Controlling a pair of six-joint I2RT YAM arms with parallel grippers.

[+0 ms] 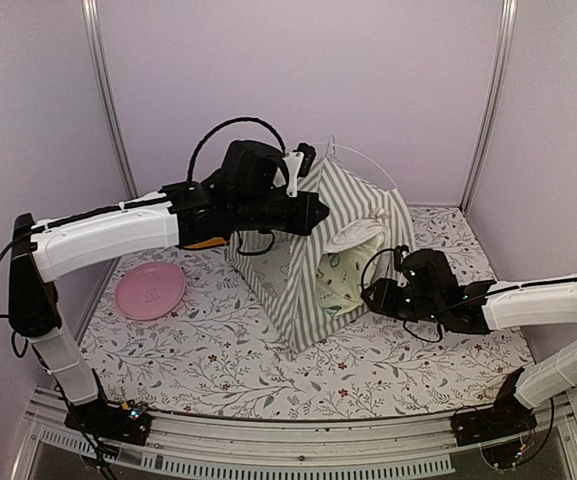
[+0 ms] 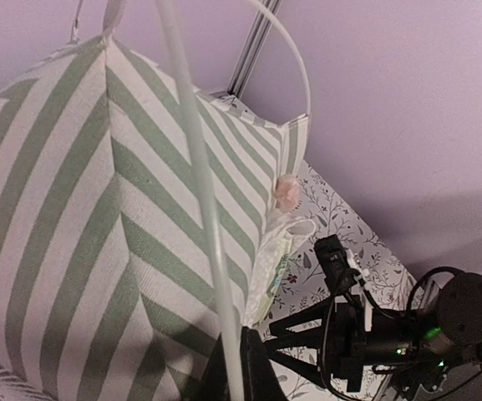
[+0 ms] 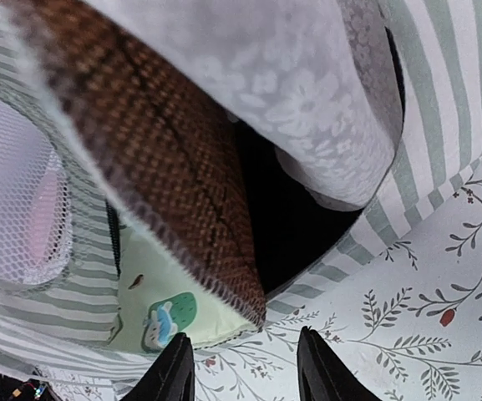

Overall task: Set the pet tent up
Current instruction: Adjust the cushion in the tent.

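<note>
- Top view: you have the pet tent (image 1: 303, 290) standing upright near the middle of the floral tablecloth (image 1: 218, 360), with its door turned toward the right arm. Your left gripper (image 1: 313, 212) is up at the tent's peak, and from here you cannot tell how its fingers stand. Your right gripper (image 1: 370, 296) sits low at the door opening, just beside the avocado-print mat (image 1: 343, 275) that shows inside. A pink dish (image 1: 150, 290) lies on the cloth, well apart from the tent on its left.
- Left wrist view: your left fingers (image 2: 257, 376) are pressed together at the bottom of the frame. They pinch the tent's fabric behind the thin white pole (image 2: 195, 167), which runs up in front of the striped wall. A second pole (image 2: 295, 67) arcs over to the fabric's top corner.
- Right wrist view: your right fingers (image 3: 174, 372) are spread, with only tablecloth between them and nothing held. Just ahead of them the mat is folded up, showing its brown woven underside. The white lace curtain (image 3: 291, 92) hangs over the dark doorway, and the mesh window (image 3: 15, 192) is at the left.
</note>
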